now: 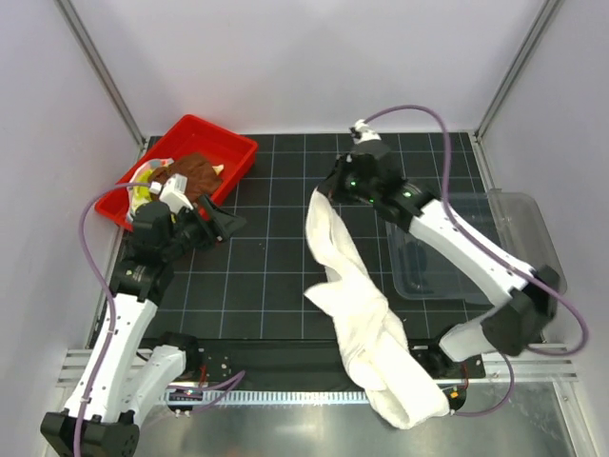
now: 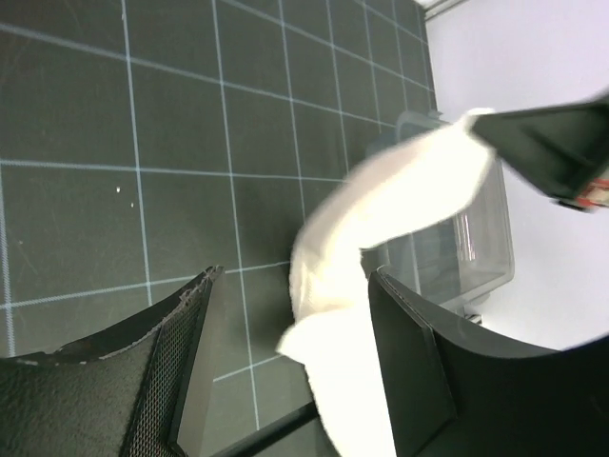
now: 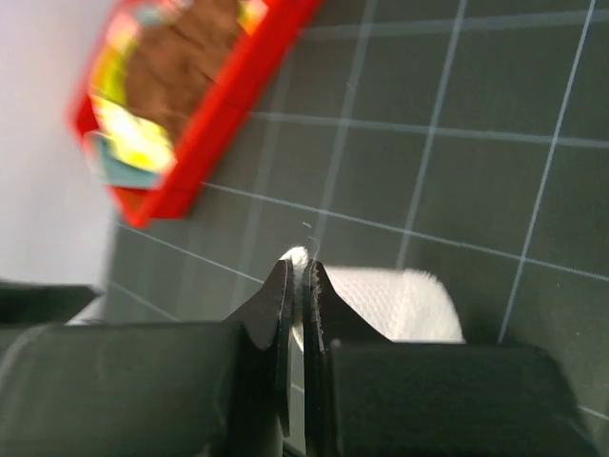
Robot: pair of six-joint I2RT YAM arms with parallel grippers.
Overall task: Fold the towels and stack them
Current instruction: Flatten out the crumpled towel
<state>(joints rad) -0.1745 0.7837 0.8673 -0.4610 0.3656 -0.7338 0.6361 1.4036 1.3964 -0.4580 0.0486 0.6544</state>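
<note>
My right gripper [image 1: 326,192] [image 3: 303,267] is shut on one end of the large white towel [image 1: 366,314] [image 3: 409,305] and holds it up over the mat's middle. The towel trails toward the front and hangs over the table's front edge. My left gripper [image 1: 226,225] [image 2: 295,278] is open and empty, left of the towel and apart from it. The white towel shows beyond its fingers [image 2: 381,219]. The brown towel [image 1: 195,173] [image 3: 181,57], the yellow-green one [image 1: 143,190] [image 3: 133,133] and a bit of the light-blue one [image 3: 107,164] lie in the red tray.
The red tray [image 1: 221,141] [image 3: 238,114] sits at the back left, just behind my left gripper. A clear plastic bin [image 1: 447,271] [image 2: 476,238] stands at the right under my right arm. The black grid mat [image 1: 266,257] covers the table.
</note>
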